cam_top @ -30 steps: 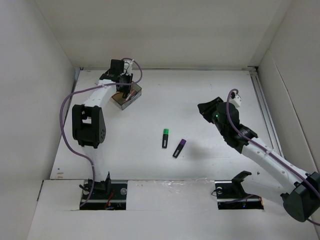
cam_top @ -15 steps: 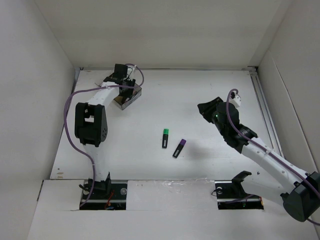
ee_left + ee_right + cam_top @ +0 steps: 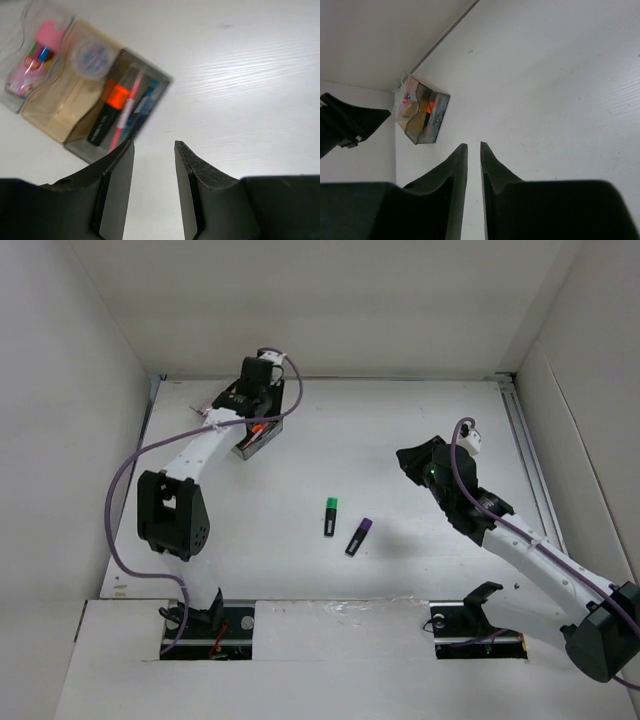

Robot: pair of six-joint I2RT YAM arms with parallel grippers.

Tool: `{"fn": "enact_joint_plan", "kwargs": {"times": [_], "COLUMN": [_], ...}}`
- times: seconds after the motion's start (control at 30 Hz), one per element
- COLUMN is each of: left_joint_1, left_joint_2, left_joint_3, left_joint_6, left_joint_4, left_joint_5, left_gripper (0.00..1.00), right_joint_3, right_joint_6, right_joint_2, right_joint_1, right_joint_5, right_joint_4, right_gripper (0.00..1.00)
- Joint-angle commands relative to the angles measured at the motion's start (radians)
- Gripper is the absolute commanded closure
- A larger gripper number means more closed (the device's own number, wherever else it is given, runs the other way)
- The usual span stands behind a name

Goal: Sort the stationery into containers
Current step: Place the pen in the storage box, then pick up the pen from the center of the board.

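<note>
Nearest the arm bases, the purple highlighter (image 3: 358, 536) lies flat on the white table (image 3: 420, 420), well apart from the clear box (image 3: 264, 441), nearer than it and to its right. The green highlighter (image 3: 330, 516) lies just beside the purple one, on the side toward the box, and the two do not touch. Both lie loose on the table, outside the box.

Farther in, the right gripper (image 3: 472, 146) hangs above the table, far to the right of the box and pointing toward it. Its jaws stand only a thin gap apart, with nothing between them.

The box sits near the far left corner of the table. In the left wrist view, the box (image 3: 49, 119) has tan-tinted walls and is split into compartments. The orange highlighter (image 3: 107, 112), the pink pen (image 3: 128, 111) and the bluish pen (image 3: 143, 106) lie side by side in one long compartment along one side of the box. The pink-topped bottle (image 3: 31, 67) lies at the opposite side. A round pale disc (image 3: 92, 53) shows in the part between them, but what it is cannot be told.

The left gripper (image 3: 154, 145) hovers over the box. Its jaws are apart by a narrow gap and hold nothing.
</note>
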Motion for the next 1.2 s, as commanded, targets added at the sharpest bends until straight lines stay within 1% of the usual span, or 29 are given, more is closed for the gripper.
{"fn": "enact_joint_plan", "kwargs": {"times": [0.0,0.03,0.07,0.1,0.13,0.17,0.2,0.23,0.27,0.3,0.33,0.4,0.43,0.5,0.57,0.73,0.8,0.93,0.97,1.17], "left_joint_1": [-0.188,-0.288,-0.289,-0.383,-0.425,-0.463,-0.526,-0.549,-0.571,-0.588,-0.621,-0.655,-0.692,-0.726,-0.765,-0.79,-0.79,-0.79,-0.79,-0.778], "left_joint_2": [-0.134,-0.154,-0.163,-0.172,-0.183,-0.195,-0.195,-0.209,-0.221,-0.231,-0.24,-0.254,-0.254,-0.254,-0.222,-0.148,-0.129,-0.129,-0.129,-0.12], "left_joint_3": [-0.009,-0.044,-0.065,-0.091,-0.122,-0.181,-0.212,-0.246,-0.278,-0.347,-0.383,-0.462,-0.482,-0.51,-0.532,-0.562,-0.581,-0.59,-0.59,-0.579], "left_joint_6": [-0.093,-0.151,-0.182,-0.222,-0.266,-0.352,-0.4,-0.441,-0.481,-0.521,-0.576,-0.627,-0.659,-0.693,-0.722,-0.773,-0.782,-0.795,-0.795,-0.782], "left_joint_4": [-0.02,-0.055,-0.069,-0.08,-0.08,-0.08,-0.08,-0.068,-0.056,-0.015,0.01,0.053,0.064,0.075,0.075,0.095,0.095,0.105,0.105,0.116], "left_joint_5": [-0.106,-0.165,-0.166,-0.207,-0.222,-0.235,-0.25,-0.25,-0.25,-0.25,-0.235,-0.235,-0.247,-0.247,-0.279,-0.299,-0.34,-0.391,-0.4,-0.42], "left_gripper": [0.66,0.66,0.66,0.66,0.66,0.66,0.65,0.63,0.58,0.55,0.53,0.49,0.47,0.46,0.46,0.47,0.51,0.51,0.52,0.52], "right_joint_3": [0.023,0.023,0.023,0.023,0.014,0.014,0.014,0.014,0.014,0.014,0.014,0.014,0.014,0.023,0.023,0.023,0.023,0.023,0.023,0.023], "right_joint_6": [-0.005,-0.014,-0.015,-0.015,-0.015,-0.015,-0.015,-0.015,-0.015,-0.005,-0.005,0.004,0.004,0.004,0.015,0.015,0.015,0.015,0.015,0.015], "right_joint_2": [-0.011,-0.011,-0.011,-0.011,-0.011,-0.011,-0.011,-0.011,-0.002,-0.002,-0.002,-0.002,-0.002,-0.002,-0.002,0.009,0.009,0.009,0.009,0.018], "right_joint_1": [-0.006,-0.006,-0.006,-0.006,-0.006,-0.006,-0.006,-0.006,-0.006,-0.006,-0.006,-0.006,-0.006,-0.006,-0.006,-0.015,-0.015,-0.015,-0.015,-0.015], "right_joint_5": [0.006,0.006,0.006,0.016,0.025,0.025,0.025,0.025,0.025,0.025,0.049,0.059,0.071,0.071,0.08,0.079,0.065,0.065,0.054,0.054], "right_joint_4": [0.049,0.049,0.049,0.049,0.049,0.049,0.049,0.049,0.049,0.049,0.049,0.04,0.031,0.03,0.03,0.03,0.03,0.03,0.03,0.03], "right_gripper": [0.8,0.91,0.95,0.97,0.99,0.99,0.99,0.99,0.97,0.89,0.83,0.74,0.66,0.61,0.56,0.54,0.56,0.57,0.58,0.59]}}
